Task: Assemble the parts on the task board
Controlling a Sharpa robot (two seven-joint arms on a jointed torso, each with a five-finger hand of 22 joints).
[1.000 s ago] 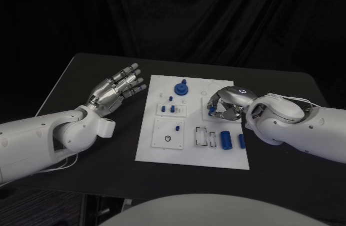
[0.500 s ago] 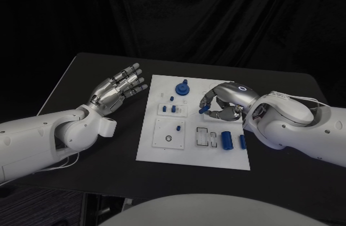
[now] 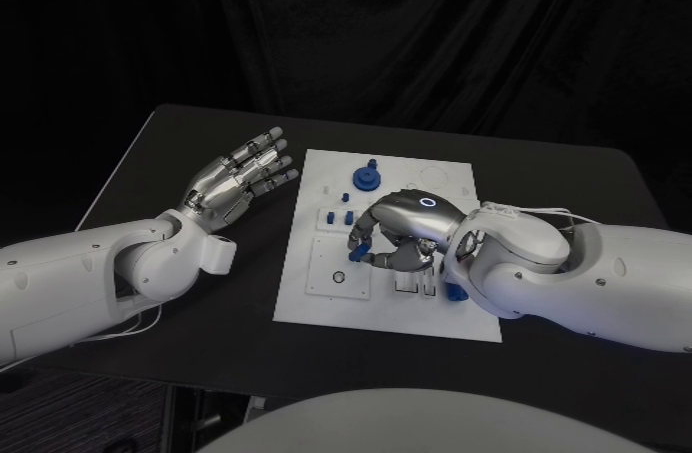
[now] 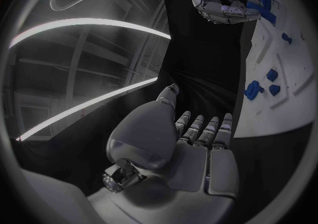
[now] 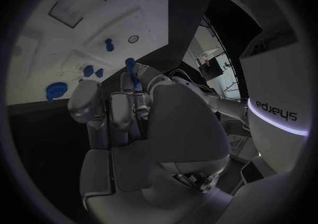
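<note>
The white task board lies in the middle of the black table. My right hand hovers over the board's left middle and pinches a small blue part at its fingertips; the same part shows in the right wrist view. Just below those fingertips a black ring lies on a raised white square. A round blue part and small blue pegs stand on the far left of the board. My left hand is held open above the table, left of the board, with nothing in it.
A blue cylinder peeks out beside my right forearm near the board's front. Bare black table lies around the board. In the left wrist view the board with blue pegs lies beyond my left hand.
My right hand has carried the blue part leftward and toward the front across the board, from its right middle to its left middle. The left hand has stayed where it was.
</note>
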